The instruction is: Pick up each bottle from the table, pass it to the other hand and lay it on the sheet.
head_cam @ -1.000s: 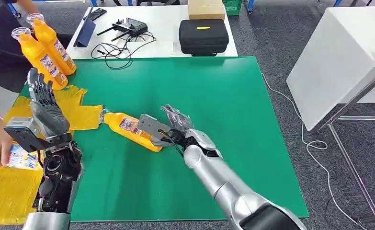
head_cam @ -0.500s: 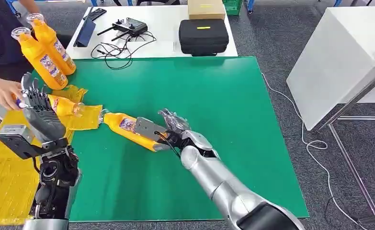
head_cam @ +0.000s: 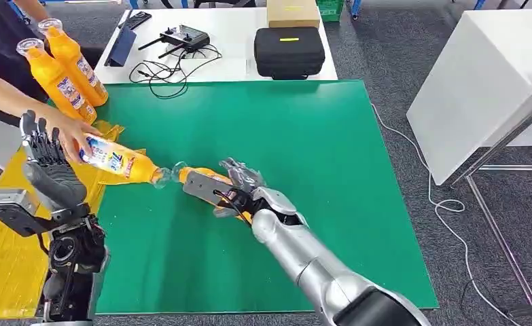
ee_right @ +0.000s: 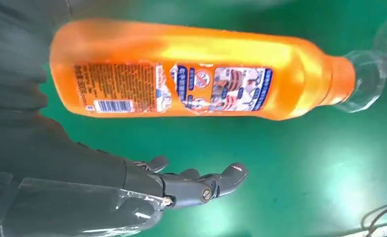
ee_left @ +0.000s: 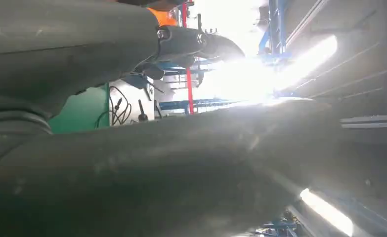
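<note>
An orange bottle (head_cam: pixel 205 176) (ee_right: pixel 196 81) with a clear cap lies on the green mat (head_cam: pixel 304 136). My right hand (head_cam: pixel 239 190) is at its base end. The bottle sits between the thumb and the fingers (ee_right: pixel 206 185), which are spread with a gap of mat between them and the bottle. A person's hand (head_cam: pixel 73 139) holds a second orange bottle (head_cam: pixel 117 161) lying over the sheet's edge, its cap against the first bottle's cap. My left hand (head_cam: pixel 45 163) stands raised over the yellow sheet (head_cam: pixel 5 258), fingers apart and pointing up, holding nothing.
Two more orange bottles (head_cam: pixel 56 81) (head_cam: pixel 79 64) stand at the mat's far left corner. Behind the mat, a white table holds a controller with cables (head_cam: pixel 185 35), a black case (head_cam: pixel 289 51) and a cardboard box (head_cam: pixel 292 12). Another white table (head_cam: pixel 480 81) stands to the right.
The person has brought a bottle in from the left and laid it cap to cap with the lying bottle. That bottle has shifted right, further under my right hand. My left hand drifted left.
</note>
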Robot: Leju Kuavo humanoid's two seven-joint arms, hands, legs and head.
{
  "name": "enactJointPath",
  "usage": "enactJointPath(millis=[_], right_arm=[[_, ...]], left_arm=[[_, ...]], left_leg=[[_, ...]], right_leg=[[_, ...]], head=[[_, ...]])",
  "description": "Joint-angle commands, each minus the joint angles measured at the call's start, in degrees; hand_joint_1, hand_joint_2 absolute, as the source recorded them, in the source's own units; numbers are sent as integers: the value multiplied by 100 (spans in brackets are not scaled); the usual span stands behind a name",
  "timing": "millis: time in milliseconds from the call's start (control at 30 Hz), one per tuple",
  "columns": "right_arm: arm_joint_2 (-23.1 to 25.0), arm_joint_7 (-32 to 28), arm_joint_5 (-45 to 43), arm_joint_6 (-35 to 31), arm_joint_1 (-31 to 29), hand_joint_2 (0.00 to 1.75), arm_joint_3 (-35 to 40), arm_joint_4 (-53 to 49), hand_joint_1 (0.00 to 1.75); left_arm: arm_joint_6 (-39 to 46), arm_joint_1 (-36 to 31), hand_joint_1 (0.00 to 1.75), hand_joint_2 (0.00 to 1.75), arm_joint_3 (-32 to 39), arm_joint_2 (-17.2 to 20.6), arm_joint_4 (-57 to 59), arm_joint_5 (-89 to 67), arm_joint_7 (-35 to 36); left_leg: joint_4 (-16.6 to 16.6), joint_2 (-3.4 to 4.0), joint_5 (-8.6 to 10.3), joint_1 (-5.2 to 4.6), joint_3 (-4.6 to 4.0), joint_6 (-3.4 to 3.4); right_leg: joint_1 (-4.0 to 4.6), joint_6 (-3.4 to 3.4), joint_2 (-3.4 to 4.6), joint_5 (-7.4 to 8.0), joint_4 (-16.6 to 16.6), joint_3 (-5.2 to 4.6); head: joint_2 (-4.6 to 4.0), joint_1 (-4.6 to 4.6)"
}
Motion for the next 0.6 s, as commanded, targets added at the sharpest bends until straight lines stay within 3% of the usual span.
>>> enactJointPath(millis=[33,200,467,600], right_arm=[[-59,140,-11,80,-251,175,383,255,0],[-59,304,117,86,-257,175,508,313,0],[-281,1431,936,-28,-32,175,1138,385,0],[-414,1616,1034,168,128,175,1190,411,0]], left_arm=[[-36,-56,0,0,227,-84,40,-8,35],[-30,-38,0,0,242,-88,30,-10,35],[-50,153,0,0,351,-135,-112,39,35],[-58,110,0,0,345,-143,-86,64,35]], left_leg=[[-1,-1,-3,1,8,2],[0,-3,-7,3,19,4],[-6,-3,-8,3,25,5],[-5,-15,-11,6,35,6]], right_leg=[[2,3,-8,-3,-2,9],[5,5,-15,-7,-4,22],[5,5,-14,-8,-10,29],[9,7,-30,-14,-13,44]], head=[[0,0],[0,0],[0,0],[0,0]])
